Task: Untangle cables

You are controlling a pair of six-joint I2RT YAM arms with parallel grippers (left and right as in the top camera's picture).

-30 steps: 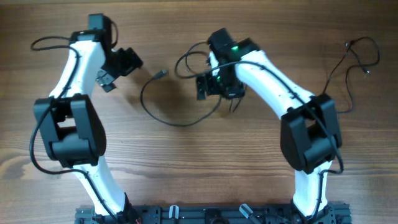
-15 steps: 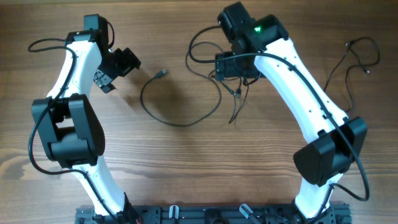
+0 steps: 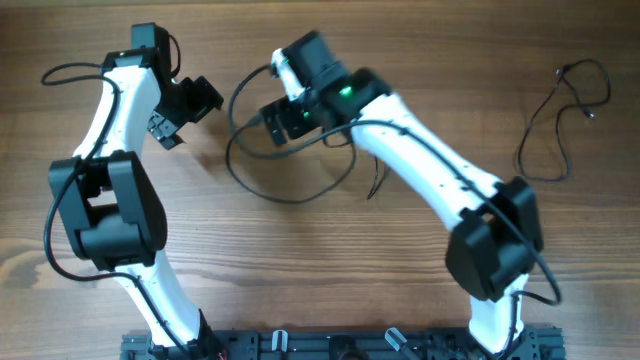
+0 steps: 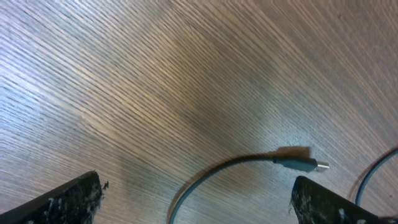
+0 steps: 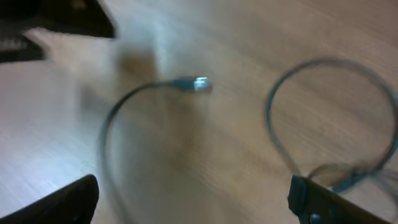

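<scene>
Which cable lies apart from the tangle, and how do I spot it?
On the wooden table, look beyond the right arm to the far right side. A thin black cable lies there alone in loose loops, clear of the tangle mid-table.

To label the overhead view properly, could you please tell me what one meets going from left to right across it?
left hand → right hand → separate cable near the right edge. The middle cable loop overlaps the right hand, so it is left out.
</scene>
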